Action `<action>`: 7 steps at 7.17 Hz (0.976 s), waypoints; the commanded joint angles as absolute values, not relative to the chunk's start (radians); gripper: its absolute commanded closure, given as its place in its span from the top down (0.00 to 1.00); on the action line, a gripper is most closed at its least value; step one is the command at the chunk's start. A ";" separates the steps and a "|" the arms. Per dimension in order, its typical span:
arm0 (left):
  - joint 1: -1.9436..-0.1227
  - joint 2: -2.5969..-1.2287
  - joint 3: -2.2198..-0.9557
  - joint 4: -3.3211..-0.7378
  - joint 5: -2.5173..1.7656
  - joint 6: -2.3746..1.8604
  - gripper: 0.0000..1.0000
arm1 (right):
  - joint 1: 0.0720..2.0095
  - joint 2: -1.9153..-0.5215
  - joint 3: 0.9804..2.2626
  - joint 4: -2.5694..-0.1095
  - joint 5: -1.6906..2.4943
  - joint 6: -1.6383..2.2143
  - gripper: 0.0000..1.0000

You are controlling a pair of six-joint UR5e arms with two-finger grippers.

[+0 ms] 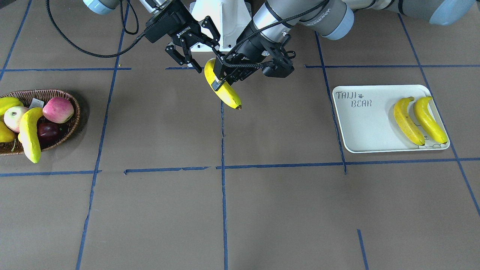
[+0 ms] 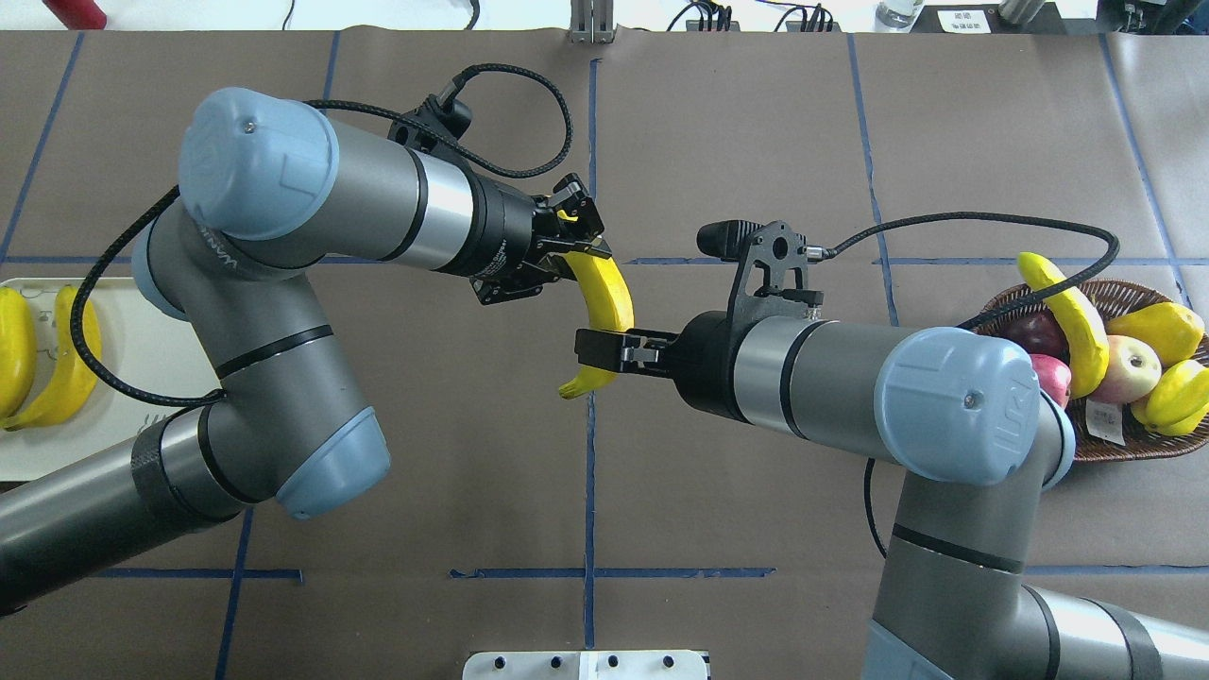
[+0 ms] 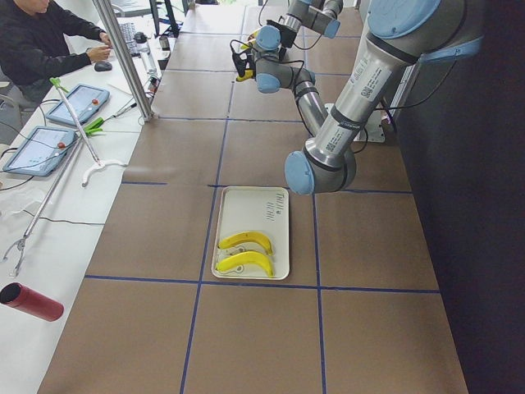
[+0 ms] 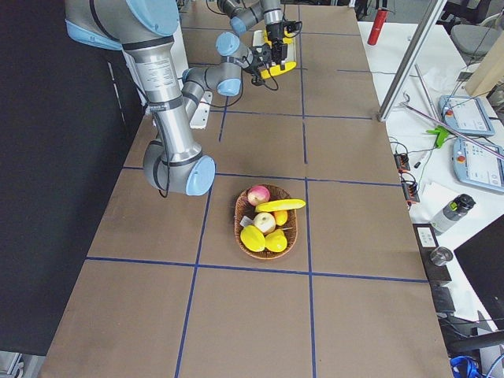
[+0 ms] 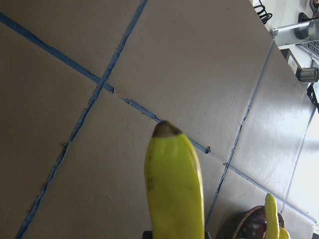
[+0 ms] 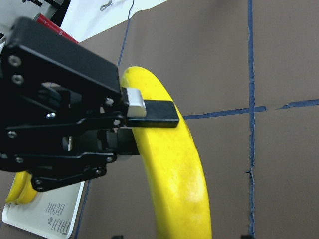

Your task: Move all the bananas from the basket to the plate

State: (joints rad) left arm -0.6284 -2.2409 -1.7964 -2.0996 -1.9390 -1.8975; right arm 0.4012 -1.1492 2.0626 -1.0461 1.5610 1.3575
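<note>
My left gripper (image 1: 221, 80) is shut on one end of a banana (image 1: 227, 95) and holds it above the table's middle; it also shows overhead (image 2: 576, 255). My right gripper (image 1: 207, 54) is open, its fingers spread around the banana's (image 2: 609, 293) end nearest the robot base. The right wrist view shows the left gripper's pad clamped on this banana (image 6: 174, 174). One banana (image 1: 29, 131) lies across the wicker basket (image 1: 71, 123). Two bananas (image 1: 408, 122) (image 1: 429, 120) lie on the plate (image 1: 367, 127).
The basket also holds red-pink apples (image 1: 58, 109), a dark apple (image 1: 48, 131) and stubby yellow fruit (image 1: 9, 103). Blue tape lines cross the brown table. An operator (image 3: 41, 45) sits at the far side table in the exterior left view.
</note>
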 commanded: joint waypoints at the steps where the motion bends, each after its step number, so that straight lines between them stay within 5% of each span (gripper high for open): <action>1: -0.637 -2.234 -1.795 -2.086 -1.937 -1.891 0.00 | 0.402 -1.169 2.107 -1.046 1.568 1.358 1.00; 5: -0.829 -2.055 -1.810 -1.814 -2.079 -1.488 0.00 | 0.406 -1.273 2.215 -1.045 1.606 1.358 1.00; 7: -0.920 -1.848 -1.833 -1.798 -2.117 -1.219 0.00 | 0.420 -1.285 2.207 -1.046 1.602 1.358 1.00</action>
State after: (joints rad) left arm -0.8665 -1.9687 -1.8193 -1.8163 -2.0938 -1.3796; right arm 0.4138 -1.2773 2.2098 -1.0450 1.6040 1.3576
